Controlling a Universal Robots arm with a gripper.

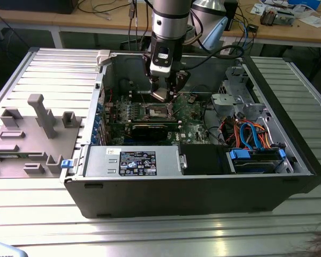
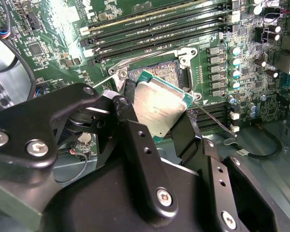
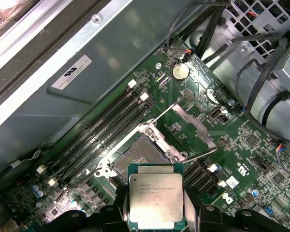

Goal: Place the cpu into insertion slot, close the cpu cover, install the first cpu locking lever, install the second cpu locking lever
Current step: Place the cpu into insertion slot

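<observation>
Ribbed metal desk (image 1: 150, 235) carries an open computer case (image 1: 203, 198), side panel off. The arm (image 1: 171, 21) reaches down into the case over the green motherboard (image 3: 251, 140).

The hand (image 1: 163, 92) is part open around the cpu (image 2: 160, 107). Its black fingers (image 2: 130, 126) pinch the cpu's opposite edges, with the silver lid facing out.

Step in hand is the first one, cpu into slot. Nothing is seated.

The cpu cover (image 3: 189, 113) stands swung open on the far side of the socket from the hand, so the opening is free. The insertion slot (image 3: 140, 157) is bare, with its dark pin field showing inside the metal rim, just beside the long memory slots (image 2: 150, 29).

The cpu hangs just above the slot's near edge, apart from it. It looks tilted and turned relative to the rim in the second wrist view.

A thin wire lever (image 2: 215, 121) juts out beside the socket, unlatched.

Judgement: seating calls for squaring the chip's edges to the rim, levelling it and centring it over the pin field. It then needs a gentle straight descent, because any skew risks the pins. Corner or notch orientation is too small to tell.
</observation>
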